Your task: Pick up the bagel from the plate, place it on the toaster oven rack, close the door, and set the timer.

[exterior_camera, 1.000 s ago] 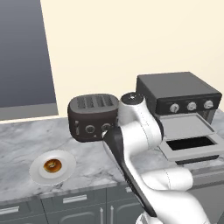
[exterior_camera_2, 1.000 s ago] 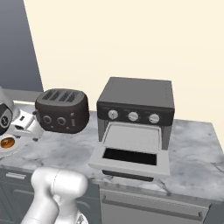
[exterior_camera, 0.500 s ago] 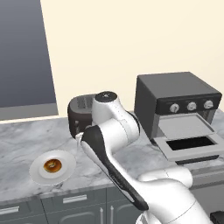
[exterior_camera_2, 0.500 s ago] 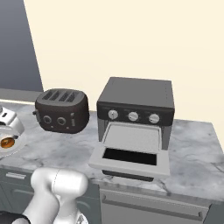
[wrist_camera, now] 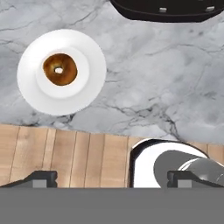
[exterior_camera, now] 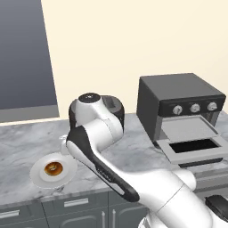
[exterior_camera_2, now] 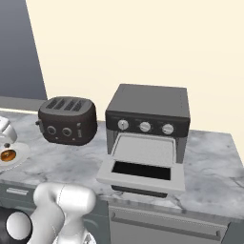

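Hand view shows my jaws [wrist_camera: 111,178] spread wide and empty, high above the marble surface [wrist_camera: 175,87]. Ahead of them and off to the left sits the bagel [wrist_camera: 60,69], centred on the plate [wrist_camera: 87,94]. My worry is the descent: if I drop without first centring over the ring, one fingertip may strike the plate's rim and tip or slide it. The glossy bagel could also squirt sideways if I close off-centre.
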{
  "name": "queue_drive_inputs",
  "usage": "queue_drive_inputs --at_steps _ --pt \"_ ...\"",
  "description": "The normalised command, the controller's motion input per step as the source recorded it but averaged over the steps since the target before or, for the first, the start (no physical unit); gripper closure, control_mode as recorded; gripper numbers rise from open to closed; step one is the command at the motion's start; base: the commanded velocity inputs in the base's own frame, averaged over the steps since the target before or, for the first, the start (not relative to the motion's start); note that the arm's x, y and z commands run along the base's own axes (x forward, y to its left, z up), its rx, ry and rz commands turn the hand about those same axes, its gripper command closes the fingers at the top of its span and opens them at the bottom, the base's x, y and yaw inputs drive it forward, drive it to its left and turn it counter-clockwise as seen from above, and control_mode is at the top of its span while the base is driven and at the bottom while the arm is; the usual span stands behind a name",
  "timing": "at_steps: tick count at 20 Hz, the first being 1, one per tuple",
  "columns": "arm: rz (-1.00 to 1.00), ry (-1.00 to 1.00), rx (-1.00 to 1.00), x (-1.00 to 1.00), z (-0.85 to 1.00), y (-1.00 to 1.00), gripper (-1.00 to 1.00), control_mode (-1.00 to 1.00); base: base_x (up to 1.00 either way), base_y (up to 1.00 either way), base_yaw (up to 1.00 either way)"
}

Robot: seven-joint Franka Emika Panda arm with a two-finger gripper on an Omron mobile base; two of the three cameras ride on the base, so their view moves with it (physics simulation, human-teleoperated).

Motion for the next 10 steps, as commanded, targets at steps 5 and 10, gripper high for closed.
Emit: queue_drive_inputs --at_steps 5,10 --pt "0.05 0.0 0.04 0.48 -0.27 0.34 -1.0 -1.0 0.0 0.0 0.0" --pt "0.03 0.02 0.05 0.59 -0.31 0.28 -1.0 -1.0 0.0 0.0 0.0"
